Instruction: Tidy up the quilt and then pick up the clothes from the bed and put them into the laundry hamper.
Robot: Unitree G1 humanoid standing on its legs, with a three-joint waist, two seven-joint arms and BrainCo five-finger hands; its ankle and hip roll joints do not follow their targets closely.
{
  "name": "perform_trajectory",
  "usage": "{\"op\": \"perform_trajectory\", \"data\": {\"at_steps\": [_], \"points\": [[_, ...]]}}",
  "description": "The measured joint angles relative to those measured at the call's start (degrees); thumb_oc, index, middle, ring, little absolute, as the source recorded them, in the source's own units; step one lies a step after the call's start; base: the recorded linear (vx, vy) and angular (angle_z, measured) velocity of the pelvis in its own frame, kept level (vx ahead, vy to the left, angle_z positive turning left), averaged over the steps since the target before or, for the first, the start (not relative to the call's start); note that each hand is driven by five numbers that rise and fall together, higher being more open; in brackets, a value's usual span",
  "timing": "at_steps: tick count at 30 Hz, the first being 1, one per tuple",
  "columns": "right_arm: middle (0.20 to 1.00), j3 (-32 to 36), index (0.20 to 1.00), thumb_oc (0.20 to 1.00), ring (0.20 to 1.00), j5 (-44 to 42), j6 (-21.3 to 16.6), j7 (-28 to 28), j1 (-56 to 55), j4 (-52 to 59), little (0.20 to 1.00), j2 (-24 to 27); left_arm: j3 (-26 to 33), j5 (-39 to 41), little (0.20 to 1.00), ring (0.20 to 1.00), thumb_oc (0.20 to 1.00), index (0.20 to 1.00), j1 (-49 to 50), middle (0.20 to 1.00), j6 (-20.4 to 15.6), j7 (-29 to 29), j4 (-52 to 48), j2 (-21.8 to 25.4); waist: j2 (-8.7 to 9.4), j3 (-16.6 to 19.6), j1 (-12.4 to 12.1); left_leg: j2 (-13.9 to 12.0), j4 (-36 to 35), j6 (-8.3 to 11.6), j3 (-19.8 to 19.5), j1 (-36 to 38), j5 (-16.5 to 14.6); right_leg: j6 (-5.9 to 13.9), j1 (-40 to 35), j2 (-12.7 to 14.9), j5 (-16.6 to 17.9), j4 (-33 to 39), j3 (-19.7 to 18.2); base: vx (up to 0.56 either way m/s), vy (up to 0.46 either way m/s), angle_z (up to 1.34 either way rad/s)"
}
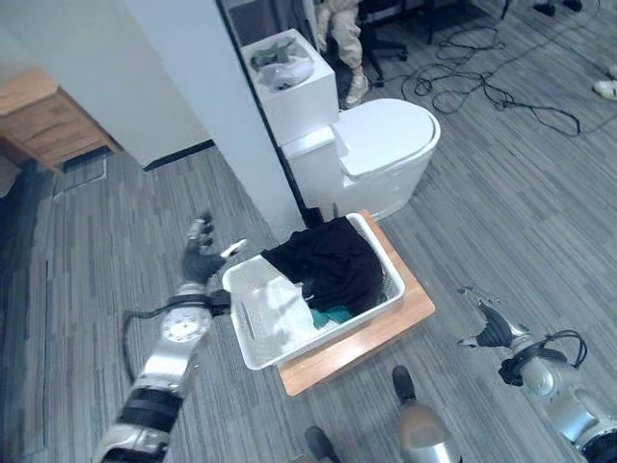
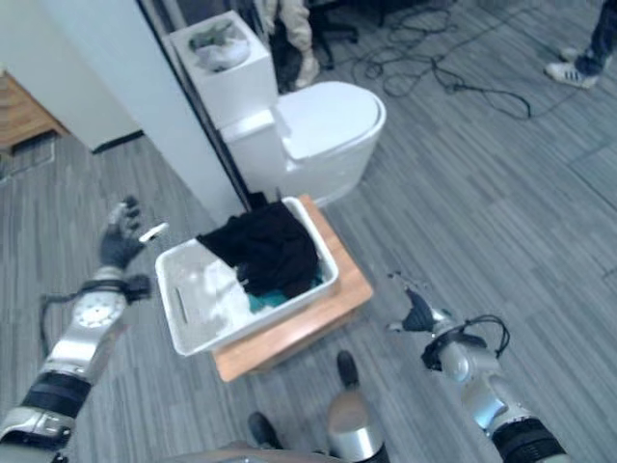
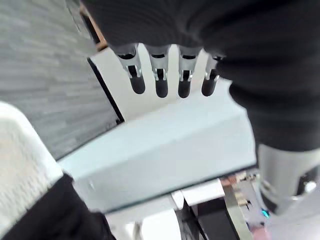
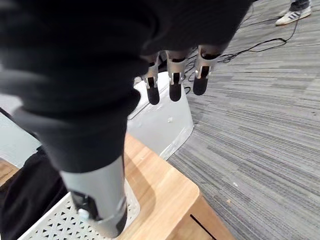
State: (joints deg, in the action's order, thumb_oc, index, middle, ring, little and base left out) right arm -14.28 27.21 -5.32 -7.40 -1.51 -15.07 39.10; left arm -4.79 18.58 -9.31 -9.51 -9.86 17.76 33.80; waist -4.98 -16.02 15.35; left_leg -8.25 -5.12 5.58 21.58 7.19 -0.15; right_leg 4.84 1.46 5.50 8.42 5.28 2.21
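A white laundry hamper point(image 1: 253, 328) stands on a low wooden platform point(image 1: 386, 328) on the grey floor. Black clothes point(image 1: 328, 262) fill its far half and drape over the rim, with a bit of teal cloth point(image 1: 333, 315) under them. My left hand point(image 1: 203, 254) hovers just left of the hamper with straight fingers point(image 3: 159, 80) and holds nothing. My right hand point(image 1: 492, 323) hangs to the right of the platform, fingers point(image 4: 172, 80) relaxed and empty.
A white toilet point(image 1: 371, 149) stands right behind the hamper, with a cloth point(image 1: 280, 66) on its tank. A pale wall panel point(image 1: 207, 106) rises at the left, a wooden cabinet point(image 1: 48, 116) beyond. Cables point(image 1: 482, 82) and a person's legs point(image 1: 342, 39) lie farther back.
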Motion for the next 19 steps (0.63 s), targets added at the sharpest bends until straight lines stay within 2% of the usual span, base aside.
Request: {"op": "perform_trajectory", "data": {"at_steps": [1, 4, 5, 6, 9, 10, 15, 17, 19], "points": [[1.000, 1.5, 1.000, 1.000, 1.000, -1.3, 0.1, -0.1, 0.5, -2.7, 1.000, -2.2, 1.5, -1.2, 1.000, 1.000, 1.000, 1.000, 0.5, 1.000, -0.1, 0.0, 2.2, 0.3, 0.36, 0.2, 0.2, -0.1, 0.0, 0.01, -0.3, 0.2, 0.0, -0.12, -0.4, 0.0, -0.1, 0.0, 0.5, 0.00, 0.031, 0.17], [1.000, 3.8, 1.000, 1.000, 1.000, -4.5, 1.3, -0.7, 0.4, -11.1, 1.000, -6.6, 3.1, -3.8, 1.000, 1.000, 1.000, 1.000, 6.7, 1.000, 0.1, 0.4, 10.5, 0.3, 1.46, 1.1, -1.2, -0.1, 0.0, 0.14, -0.4, 1.1, -0.1, -0.17, -1.5, 0.1, -0.4, 0.0, 0.7, 0.02, 0.035, 0.04], [1.000, 4.3, 1.000, 1.000, 1.000, -6.2, 2.2, -1.3, -0.4, -14.3, 1.000, -8.2, 3.0, -5.5, 1.000, 1.000, 1.000, 1.000, 9.4, 1.000, 2.1, 0.7, 15.6, -0.3, 1.94, 1.8, -1.4, -0.1, 0.0, 0.32, -0.4, 1.4, -0.4, -0.21, -1.8, 0.1, -0.8, 0.0, 0.8, 0.02, 0.031, 0.03], [1.000, 5.0, 1.000, 1.000, 1.000, -7.4, 2.7, -1.5, -1.1, -15.6, 1.000, -9.4, 3.3, -6.5, 1.000, 1.000, 1.000, 1.000, 12.1, 1.000, 2.6, 0.8, 17.3, -0.8, 2.23, 2.1, -1.5, -0.1, 0.0, 0.34, -0.6, 1.3, -0.4, -0.20, -1.9, 0.1, -0.9, 0.0, 0.9, 0.02, 0.039, 0.03], [1.000, 7.0, 1.000, 1.000, 1.000, -11.2, 3.6, -2.3, -3.2, -19.3, 1.000, -12.3, 4.6, -6.5, 1.000, 1.000, 1.000, 1.000, 16.7, 1.000, 4.4, 0.8, 23.3, -5.4, 2.91, 3.0, -1.8, 0.0, 0.0, 0.32, -0.8, 1.5, -0.5, -0.21, -2.2, 0.3, -1.0, 0.0, 1.0, 0.01, 0.033, 0.04], [1.000, 8.0, 1.000, 1.000, 1.000, -14.0, 4.3, -2.4, -2.9, -23.7, 1.000, -15.1, 4.4, -7.8, 1.000, 1.000, 1.000, 1.000, 18.9, 1.000, 5.0, 1.4, 28.9, -9.3, 3.16, 3.8, -1.6, 0.0, 0.0, 0.30, -1.1, 2.0, -0.8, -0.10, -2.7, 0.3, -1.4, 0.0, 1.0, 0.00, 0.030, 0.10], [1.000, 8.2, 1.000, 1.000, 1.000, -21.8, 5.4, -2.7, -0.6, -38.2, 1.000, -20.6, 3.0, -8.3, 1.000, 1.000, 1.000, 1.000, 20.2, 1.000, 6.0, 1.7, 48.7, -20.7, 3.27, 6.4, -2.6, -0.1, 0.0, -0.17, -1.6, 1.2, -1.2, -0.35, -2.5, 0.3, -2.3, 0.0, 1.3, 0.01, 0.014, 0.04], [1.000, 8.0, 1.000, 1.000, 1.000, -24.2, 5.9, -2.9, 2.0, -48.5, 1.000, -23.5, 1.5, -8.3, 1.000, 1.000, 1.000, 1.000, 19.3, 1.000, 6.3, 1.8, 52.3, -22.9, 3.58, 7.0, -3.9, -0.2, 0.0, -0.22, -1.8, 1.1, -1.2, -0.42, -2.4, 0.2, -2.4, 0.0, 1.5, 0.01, -0.014, 0.07], [1.000, 6.5, 1.000, 1.000, 1.000, -25.7, 6.3, -2.4, 2.5, -53.7, 1.000, -25.1, 0.1, -8.4, 1.000, 1.000, 1.000, 1.000, 18.4, 1.000, 6.4, 2.1, 53.0, -22.9, 3.83, 7.1, -5.3, -0.2, 0.0, -0.36, -2.1, 0.9, -1.0, -0.54, -2.5, 0.2, -2.4, 0.0, 2.1, 0.01, -0.021, 0.14]]}}
